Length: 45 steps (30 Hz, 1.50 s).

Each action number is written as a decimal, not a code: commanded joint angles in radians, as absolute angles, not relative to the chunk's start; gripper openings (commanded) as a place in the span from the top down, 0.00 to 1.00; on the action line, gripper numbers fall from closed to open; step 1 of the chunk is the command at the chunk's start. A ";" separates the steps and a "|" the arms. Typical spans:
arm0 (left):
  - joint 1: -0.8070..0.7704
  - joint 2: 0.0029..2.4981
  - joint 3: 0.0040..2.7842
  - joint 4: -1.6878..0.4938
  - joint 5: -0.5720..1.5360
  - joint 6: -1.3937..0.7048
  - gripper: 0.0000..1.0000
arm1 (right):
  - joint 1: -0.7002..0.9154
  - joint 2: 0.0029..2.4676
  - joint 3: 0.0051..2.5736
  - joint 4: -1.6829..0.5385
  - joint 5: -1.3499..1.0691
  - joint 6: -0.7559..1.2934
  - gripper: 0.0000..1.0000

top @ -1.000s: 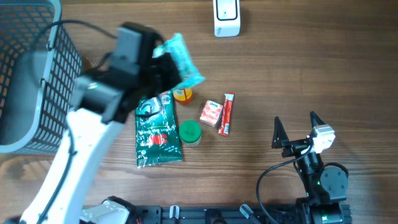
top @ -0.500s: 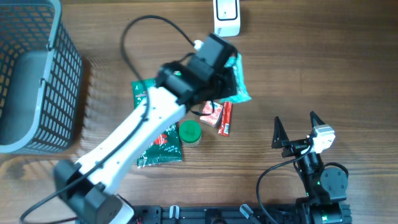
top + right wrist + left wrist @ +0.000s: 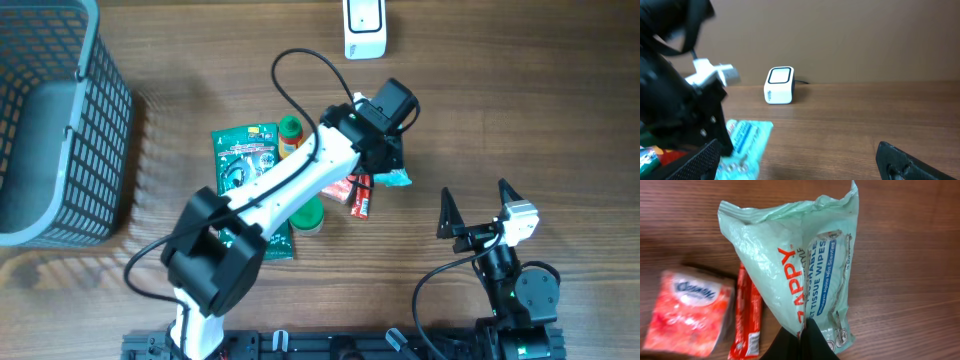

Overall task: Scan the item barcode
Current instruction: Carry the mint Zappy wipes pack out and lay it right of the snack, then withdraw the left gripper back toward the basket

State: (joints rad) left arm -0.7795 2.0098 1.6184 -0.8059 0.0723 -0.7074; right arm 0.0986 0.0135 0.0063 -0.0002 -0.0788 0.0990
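From above, you see the left gripper [image 3: 388, 165] pinching the wipes pack [image 3: 397, 179]. The pack is now below the scanner [image 3: 365, 28] and slightly to its right. A second ago it was far to the scanner's left, and half a second ago just under it. The right gripper [image 3: 474, 190] has not moved and is spread wide, well below and right of the scanner.

On the left wrist view, the fingertips [image 3: 812, 340] press together on the pack's lower edge, its printed face towards you. A tissue packet [image 3: 687, 310] and a red sachet [image 3: 747, 315] lie alongside.

On the right wrist view, the pack hangs in front of the scanner, to its left.
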 commanded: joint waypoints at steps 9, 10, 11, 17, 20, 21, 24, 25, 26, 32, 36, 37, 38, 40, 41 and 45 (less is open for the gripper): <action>-0.823 2.109 1.620 -0.781 0.052 -0.688 0.96 | 0.101 0.005 0.005 0.003 -0.087 0.085 0.00; -0.823 2.121 1.620 -0.781 0.049 -0.688 0.96 | 0.101 0.005 0.005 0.003 -0.087 0.084 0.00; -0.823 2.125 1.620 -0.781 0.043 -0.688 0.94 | 0.101 0.005 0.005 0.003 -0.087 0.084 0.00; -0.823 2.128 1.620 -0.781 0.036 -0.688 0.70 | 0.101 0.005 0.005 0.003 -0.087 0.084 0.00; -0.822 2.119 1.623 -0.783 0.036 -0.688 0.59 | 0.101 0.005 0.005 0.003 -0.087 0.084 0.00; -0.820 2.112 1.623 -0.782 0.036 -0.688 0.56 | 0.101 0.005 0.005 0.003 -0.087 0.085 0.00; -0.815 2.079 1.625 -0.781 0.032 -0.686 0.52 | 0.101 0.005 0.005 0.003 -0.087 0.085 0.00; -0.810 2.062 1.625 -0.782 0.032 -0.681 0.51 | 0.101 0.005 0.005 0.003 -0.087 0.085 0.00; -0.806 2.046 1.625 -0.782 0.032 -0.673 0.50 | 0.101 0.005 0.005 0.003 -0.087 0.085 0.00; -0.758 1.908 1.625 -0.781 0.027 -0.631 0.48 | 0.101 0.005 0.005 0.003 -0.087 0.085 0.00; -0.720 1.814 1.626 -0.780 0.024 -0.602 0.48 | 0.101 0.005 0.005 0.003 -0.087 0.085 0.00; -0.714 1.798 1.626 -0.780 0.023 -0.586 0.48 | 0.101 0.005 0.005 0.003 -0.087 0.085 0.00; -0.706 1.778 1.625 -0.781 0.019 -0.575 0.48 | 0.101 0.005 0.005 0.003 -0.087 0.084 0.00; -0.688 1.734 1.626 -0.780 0.005 -0.550 0.47 | 0.101 0.005 0.005 0.003 -0.087 0.084 0.00; -0.680 1.713 1.625 -0.781 -0.002 -0.533 0.47 | 0.101 0.005 0.005 0.003 -0.087 0.085 0.00; -0.654 1.617 1.625 -0.789 -0.055 -0.500 0.45 | 0.101 0.005 0.005 0.003 -0.087 0.085 0.00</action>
